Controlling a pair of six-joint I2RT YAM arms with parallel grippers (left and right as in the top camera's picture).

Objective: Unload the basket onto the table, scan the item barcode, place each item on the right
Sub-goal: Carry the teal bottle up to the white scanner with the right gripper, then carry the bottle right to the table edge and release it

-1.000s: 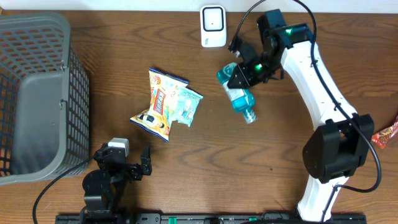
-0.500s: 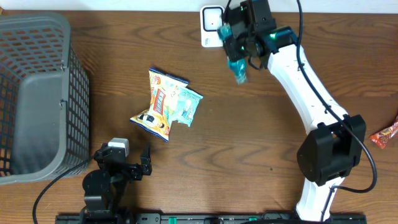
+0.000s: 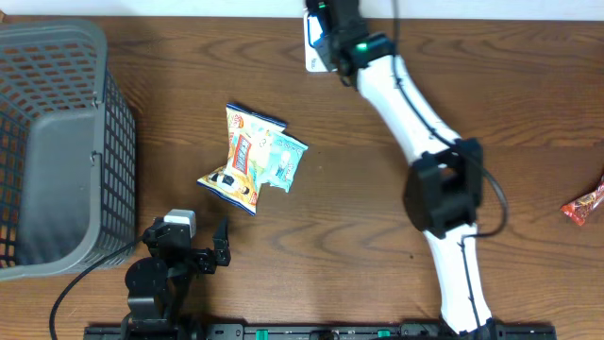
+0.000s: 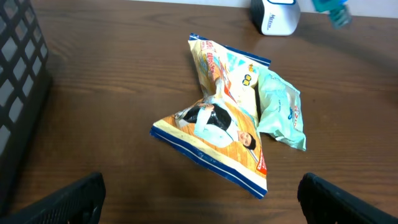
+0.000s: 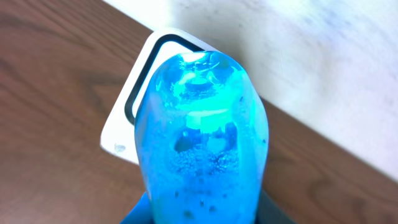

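While the right arm (image 3: 406,104) stretches over the brown counter (image 3: 528,113) to its far edge, its jaws are clamped on a blue bottle (image 5: 199,143), held close to the white scanner (image 5: 130,118).
A grey mesh basket (image 3: 57,142) fills the counter's left end. The left arm (image 3: 175,260) sits low at the near edge, its jaws spread wide with nothing between them. Mid-counter lies a yellow snack bag (image 4: 217,124), crumpled, with a pale green packet (image 4: 283,112) touching its right side. Seen from the left wrist, the bottle is off the counter, just right of the scanner. A small red wrapper (image 3: 585,203) lies at the right edge.
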